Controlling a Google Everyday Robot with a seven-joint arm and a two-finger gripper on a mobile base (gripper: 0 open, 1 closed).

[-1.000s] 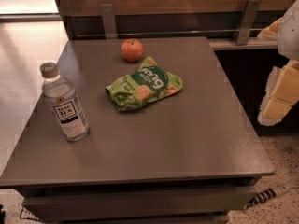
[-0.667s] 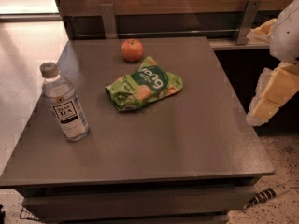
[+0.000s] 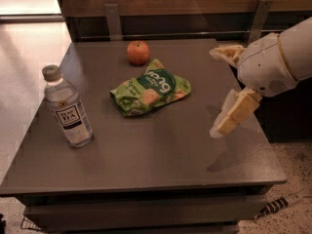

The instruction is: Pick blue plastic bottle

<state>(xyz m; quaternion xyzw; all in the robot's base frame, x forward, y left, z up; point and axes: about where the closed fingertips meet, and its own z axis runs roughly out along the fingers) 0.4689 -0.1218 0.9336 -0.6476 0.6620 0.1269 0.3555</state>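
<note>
The blue plastic bottle looks clear, with a grey-beige cap and a white-and-black "TEA" label. It stands upright near the left edge of the dark grey table. My gripper hangs above the table's right side, far to the right of the bottle. It is open and empty, with one cream finger up high and the other lower and nearer the front. The white arm behind it enters from the right edge of the view.
A green snack bag lies in the middle of the table, between the gripper and the bottle. A red apple sits at the back. A wooden wall with metal brackets runs behind the table. A cable lies on the floor at the lower right.
The arm has moved left from the right edge of the view, so the gripper now hangs over the table's right side. The bottle, bag and apple have not moved.
</note>
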